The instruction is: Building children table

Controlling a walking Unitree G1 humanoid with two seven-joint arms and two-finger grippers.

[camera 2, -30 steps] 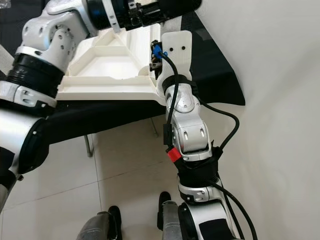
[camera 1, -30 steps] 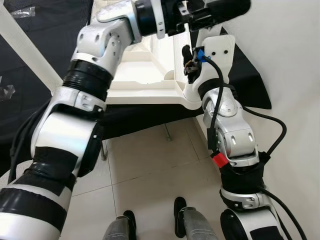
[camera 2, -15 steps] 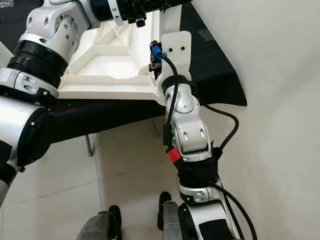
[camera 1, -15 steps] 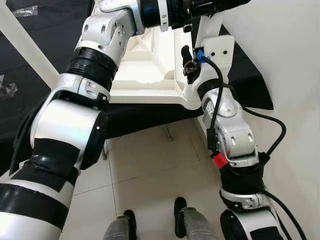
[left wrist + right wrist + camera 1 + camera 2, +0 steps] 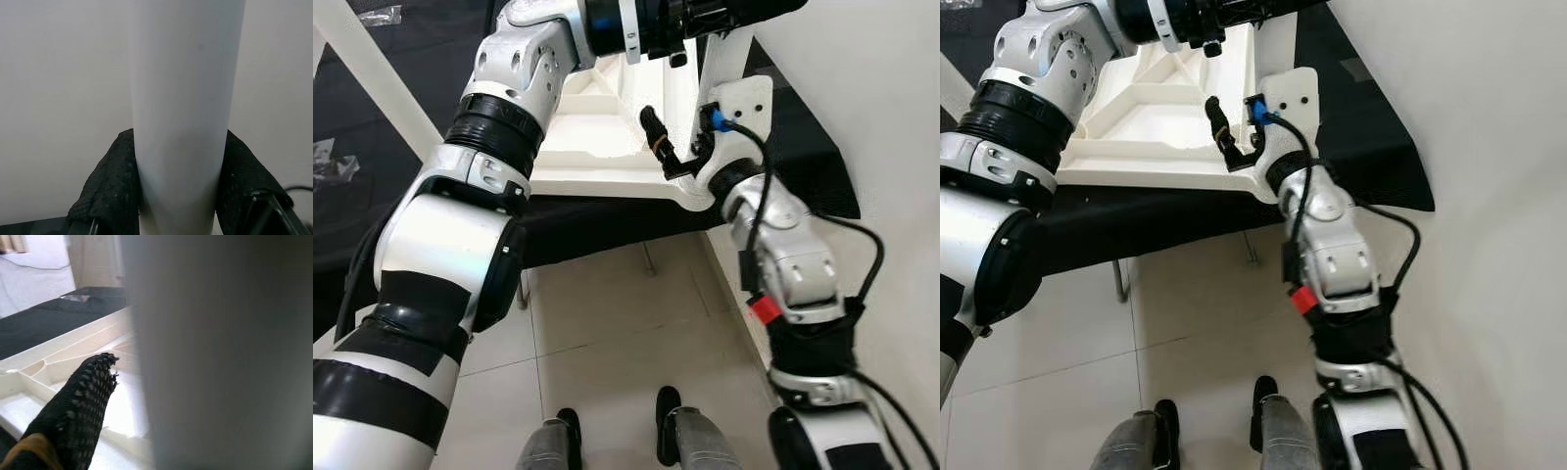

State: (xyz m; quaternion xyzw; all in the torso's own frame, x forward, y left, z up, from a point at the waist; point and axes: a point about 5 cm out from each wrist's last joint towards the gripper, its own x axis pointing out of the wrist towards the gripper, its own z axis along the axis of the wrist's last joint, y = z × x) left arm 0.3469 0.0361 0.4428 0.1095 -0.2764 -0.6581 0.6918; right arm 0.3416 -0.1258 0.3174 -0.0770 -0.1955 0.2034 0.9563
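Left claw (image 5: 178,215) clamped on white table leg (image 5: 183,98), black mesh fingers (image 5: 110,191) pressed against both sides of the round post. Left arm (image 5: 480,186) reaching up and across toward 1 o'clock in the head views, wrist at the top edge. Right claw (image 5: 658,147) spread open, one black finger (image 5: 73,416) out over the ribbed underside of the white tabletop (image 5: 1151,122), leg just beside that finger in the right wrist view, blurred, contact not clear. Right arm (image 5: 783,264) rising from 5 o'clock, red tag and black cable along the forearm, white camera mount at the wrist. Tabletop lying upside down on a black-covered surface (image 5: 597,215), near corner rounded, at 12 o'clock from the robot's feet (image 5: 617,436). Another white leg (image 5: 362,78) standing up from the tabletop at 10 o'clock. Pale tiled floor (image 5: 607,323) below, white wall (image 5: 881,98) along 3 o'clock.
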